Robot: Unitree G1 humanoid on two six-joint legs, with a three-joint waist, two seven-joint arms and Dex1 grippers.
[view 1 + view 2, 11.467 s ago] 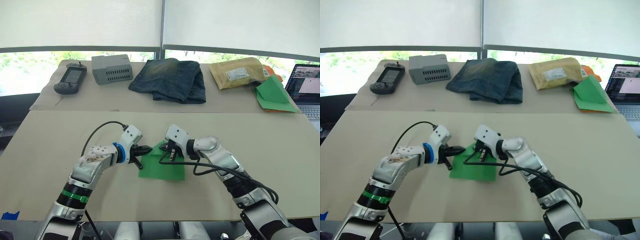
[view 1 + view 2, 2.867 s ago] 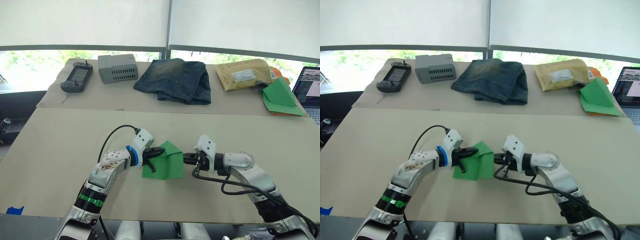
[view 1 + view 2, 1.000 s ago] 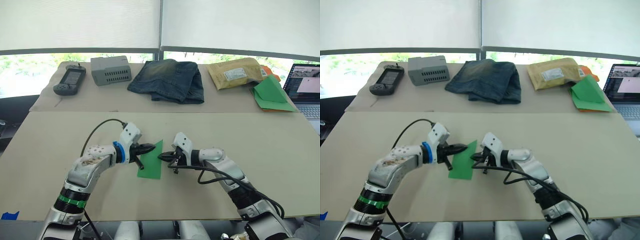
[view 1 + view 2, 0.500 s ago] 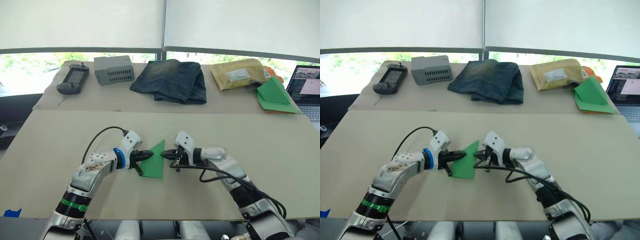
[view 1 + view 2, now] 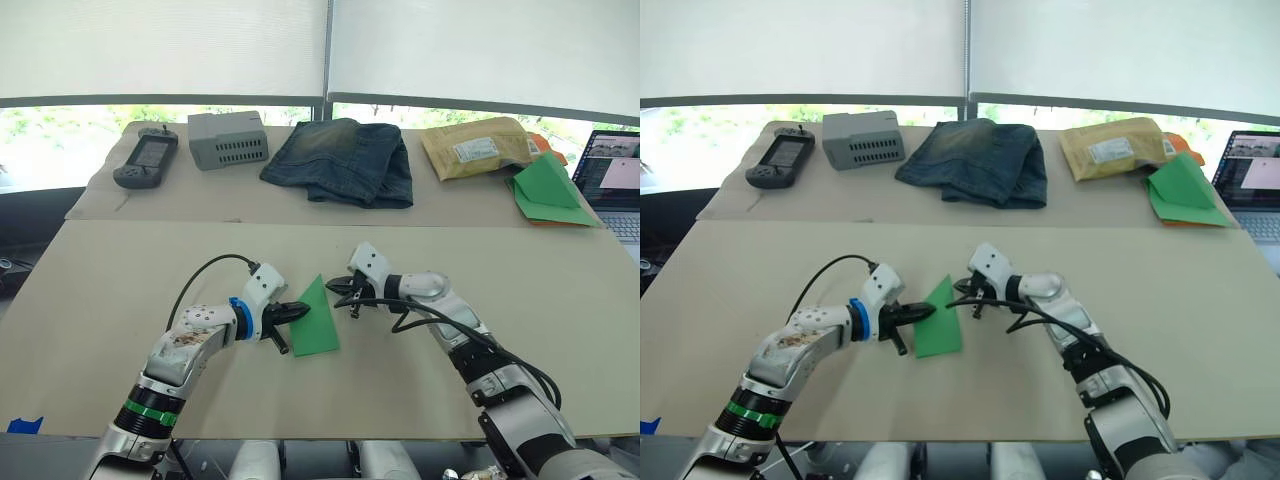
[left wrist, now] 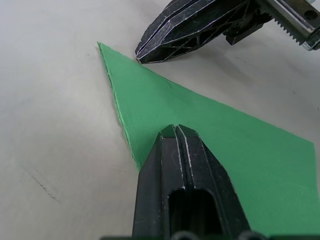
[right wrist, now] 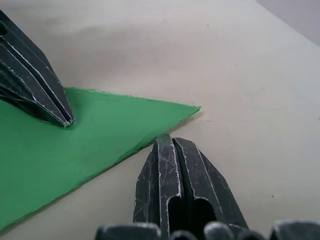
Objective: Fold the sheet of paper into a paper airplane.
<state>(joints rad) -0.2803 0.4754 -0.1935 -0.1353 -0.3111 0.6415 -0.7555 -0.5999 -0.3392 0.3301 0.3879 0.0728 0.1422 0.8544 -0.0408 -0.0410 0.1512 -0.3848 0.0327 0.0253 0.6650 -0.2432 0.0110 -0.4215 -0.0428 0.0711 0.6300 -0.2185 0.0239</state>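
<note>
Jaws, left arm: the left gripper [image 5: 296,312] has its two black fingers pressed together with no gap, their tip lying flat on the green paper; it pins the paper down and does not pinch it.
Jaws, right arm: the right gripper [image 5: 340,287] also has its fingers closed together; its tip sits just beside the pointed corner of the paper, on or just over the tabletop [image 5: 560,330], apparently off the paper.
Sheet of paper: the sheet of paper [image 5: 318,322] lies flat near the middle of the tabletop between the two grippers, folded to a narrow wedge with its point toward the far side; in the left wrist view, doubled layers show along one long edge.
Handling, weight: judged very light and thin, so a small nudge or a dragging fingertip would slide it across the smooth tabletop.
Handling, stiffness: limp over its width yet a little stiffer along the folded edge; a crease should hold once pressed, and a sharp pull could tear it.
Where to take hold: probably at a free edge or corner lifted off the tabletop, with the other tip holding the middle down.
Risk: a flat sheet gives closed fingers nothing to pinch.
</note>
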